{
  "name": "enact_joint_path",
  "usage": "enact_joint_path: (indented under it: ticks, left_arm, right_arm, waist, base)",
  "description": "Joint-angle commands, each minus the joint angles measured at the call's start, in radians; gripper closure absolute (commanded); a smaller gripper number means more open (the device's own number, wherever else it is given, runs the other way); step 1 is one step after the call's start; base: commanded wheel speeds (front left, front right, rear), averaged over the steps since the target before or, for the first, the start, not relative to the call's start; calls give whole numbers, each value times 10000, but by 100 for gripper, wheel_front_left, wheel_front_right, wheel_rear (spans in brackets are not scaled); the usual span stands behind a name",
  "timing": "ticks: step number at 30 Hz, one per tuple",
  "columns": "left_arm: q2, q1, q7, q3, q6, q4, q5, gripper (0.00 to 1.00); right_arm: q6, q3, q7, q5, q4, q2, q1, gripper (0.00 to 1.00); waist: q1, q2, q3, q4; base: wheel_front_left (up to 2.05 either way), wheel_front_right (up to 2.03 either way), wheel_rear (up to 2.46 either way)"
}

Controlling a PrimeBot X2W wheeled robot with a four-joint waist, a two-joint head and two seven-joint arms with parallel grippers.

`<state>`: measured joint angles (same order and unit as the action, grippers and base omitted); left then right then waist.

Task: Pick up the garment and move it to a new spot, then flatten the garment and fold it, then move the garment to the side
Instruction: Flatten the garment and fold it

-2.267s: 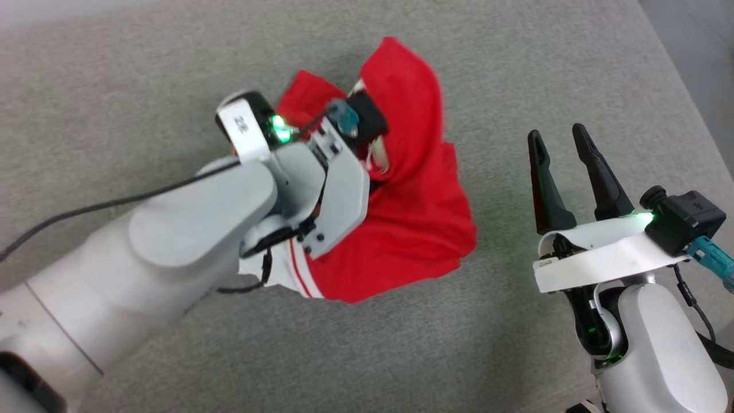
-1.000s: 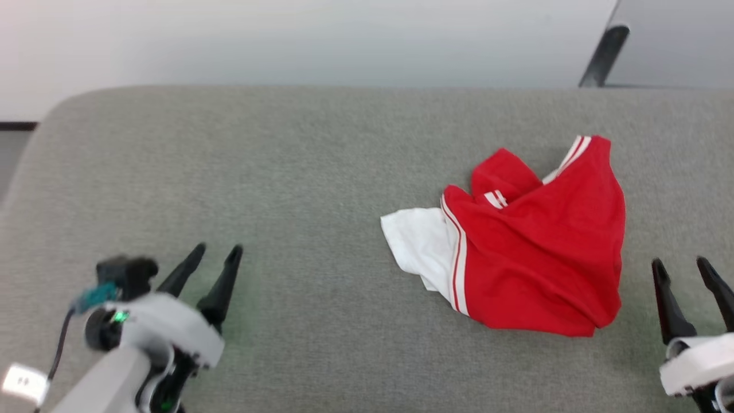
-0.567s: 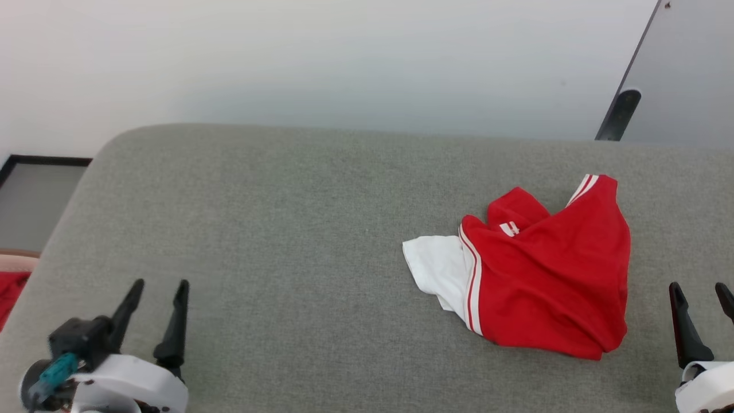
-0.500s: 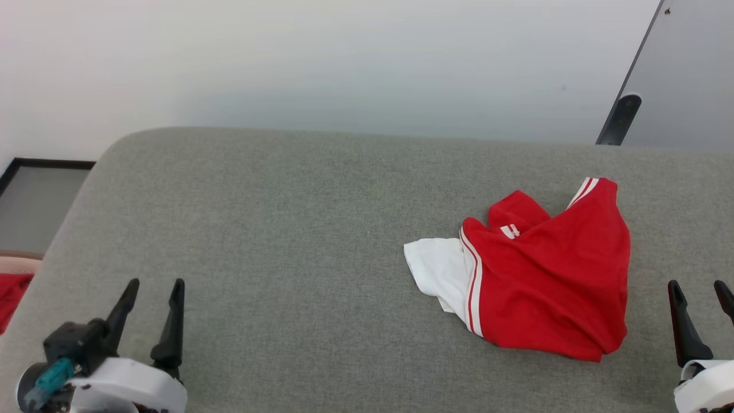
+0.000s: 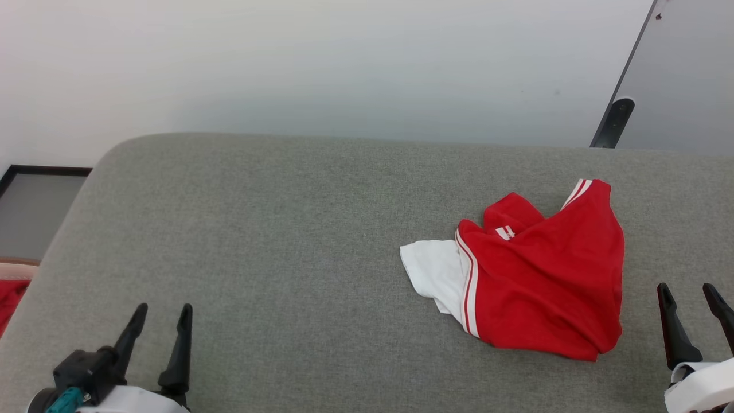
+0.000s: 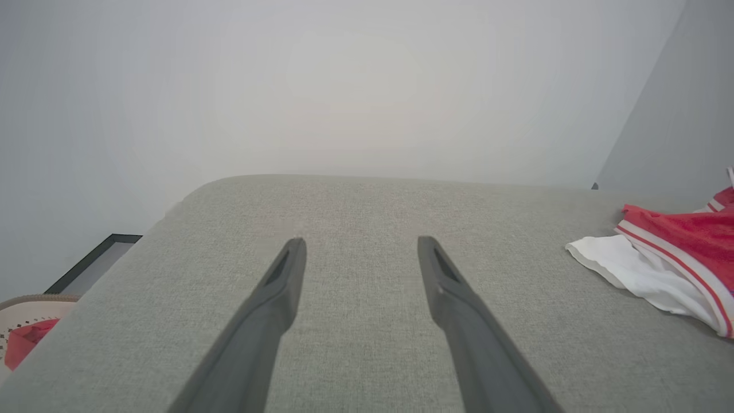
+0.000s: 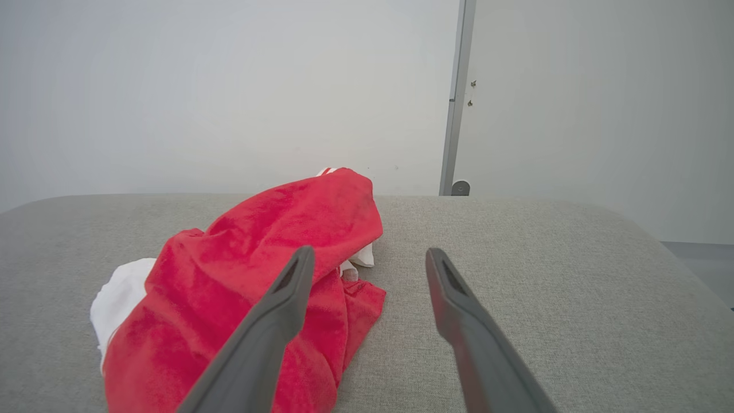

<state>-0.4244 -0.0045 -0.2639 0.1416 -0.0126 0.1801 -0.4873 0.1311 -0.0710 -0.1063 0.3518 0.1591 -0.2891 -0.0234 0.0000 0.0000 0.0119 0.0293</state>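
Garment (image 5: 545,281) lies just left of your right gripper (image 5: 685,287), left gripper (image 5: 164,308) well apart. Both spread, empty; the bunched garment's long axis is unclear.

Head view downward, wrist views low (seemingly level), sharing garment (image 5: 545,287)

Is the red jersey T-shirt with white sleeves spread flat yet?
No, the red jersey T-shirt lies bunched in a heap on the grey cushion.
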Motion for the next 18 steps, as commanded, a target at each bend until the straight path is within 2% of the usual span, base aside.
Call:
enact_joint_path:
  ticks: [1,12,15,18]
  left_arm:
    - [20,63,-4,-51,-34,24,84,0]
    - [149,-266,78,69,-307,35,254,0]
    - [16,-1092,549,454,-598,-63,358,0]
    - [-69,-2321,1481,1038,-925,48,204,0]
  right_arm:
    - [-6,0,-46,-22,17,-4,79,0]
    - [-6,125,-58,-26,93,56,-221,0]
    - [-5,148,-106,-57,23,129,-365,0]
    - [-5,218,-168,-74,14,184,-478,0]
  waist:
    - [0,0,6,-1]
    - [0,0,242,-53]
    - [0,0,496,-97]
    - [0,0,754,-211]
  base:
    - [0,0,0]
    - [0,0,0]
    - [0,0,0]
    - [0,0,0]
